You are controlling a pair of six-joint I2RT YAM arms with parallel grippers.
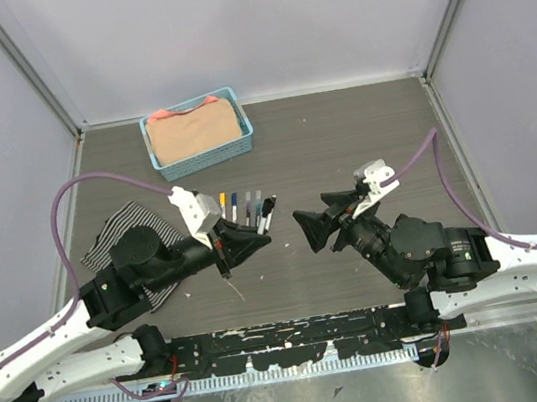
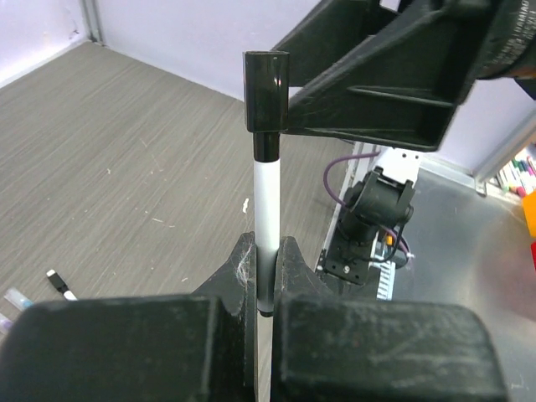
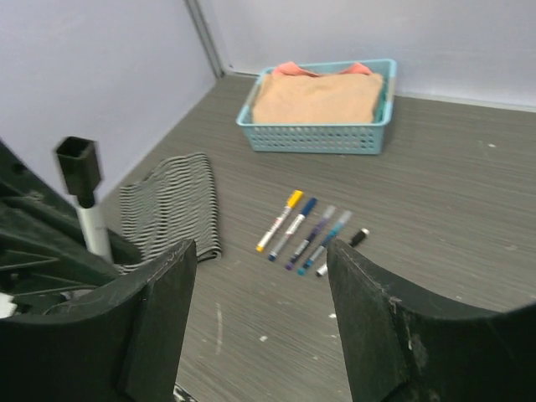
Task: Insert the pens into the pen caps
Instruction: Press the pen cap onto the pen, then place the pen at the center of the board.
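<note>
Left jaws clamp a black-capped pen (image 2: 266, 209), right jaws gape empty above grey wood-grain table (image 1: 340, 140), pale walls (image 1: 272, 18)

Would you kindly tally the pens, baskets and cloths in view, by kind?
Pens: 6 (row of five on the table; held pen in the left hand)
Baskets: 1 (blue basket)
Cloths: 2 (striped cloth; peach cloth in the basket)
Total: 9
</note>
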